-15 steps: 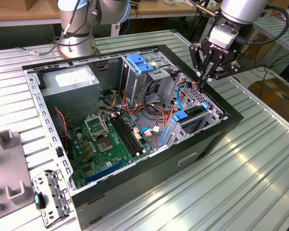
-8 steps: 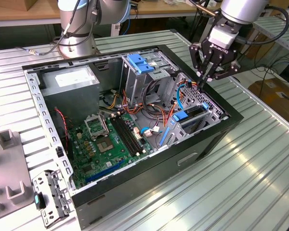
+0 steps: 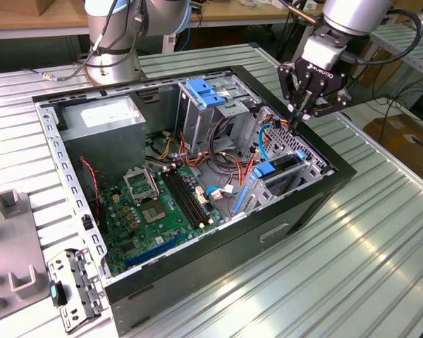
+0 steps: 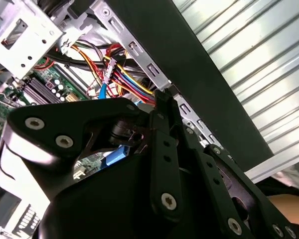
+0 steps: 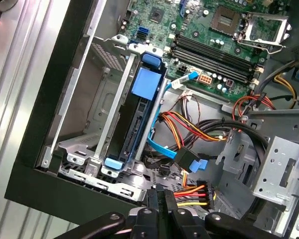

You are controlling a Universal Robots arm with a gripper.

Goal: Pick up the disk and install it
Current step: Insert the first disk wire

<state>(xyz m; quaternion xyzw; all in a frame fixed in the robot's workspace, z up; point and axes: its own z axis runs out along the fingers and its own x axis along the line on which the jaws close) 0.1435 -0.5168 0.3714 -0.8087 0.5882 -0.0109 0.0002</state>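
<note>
One claw: fingers nearly shut on something thin, tips hovering just above the drive cage at the exterior view's right end of the case.
Disk: on edge in the cage, framed by blue rails, up and to the left of the fingertips in the first wrist view. It looks seated already.
Why closed: my guess is that the tips are holding that thin thing.
Cables: orange, red, yellow and blue leads bunched just beside the disk, close to its connector end.
Board: green, flat on the case floor, beyond the cage.
Grey box: in the far corner, with a white sticker whose print is too small to read.
Case: black, lying open side up on the ribbed table, so the bays are reachable from above.
Writing: white lettering on the claw's body; nothing else is legible.
</note>
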